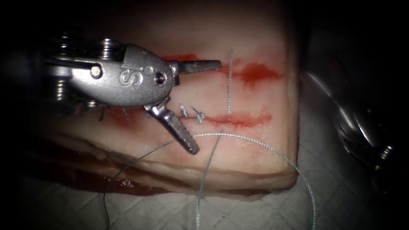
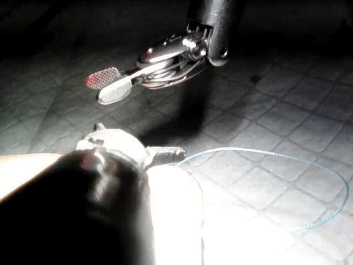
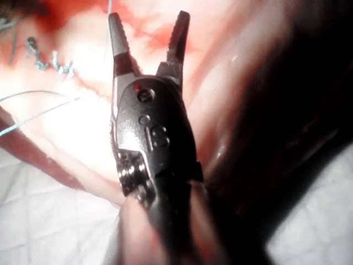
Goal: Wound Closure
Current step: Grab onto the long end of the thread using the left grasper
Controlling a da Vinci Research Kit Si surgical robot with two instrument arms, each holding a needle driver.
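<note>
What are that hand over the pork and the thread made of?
Left hand, open and holding nothing: looks like bare metal, grey, glossy glints, ridged jaw faces. Thread: seems a fine twisted or braided strand, pale and beaded-looking; fibre unclear.

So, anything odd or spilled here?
Red fluid lies smeared along the two cuts on top of the tissue. Thread trails loose off the tissue's front. Left tool and right tool hold nothing, jaws open.

Pale pink tissue (image 1: pixel 255 157), red fluid (image 1: pixel 255 73), grey-green thread (image 1: pixel 272 152)
</note>
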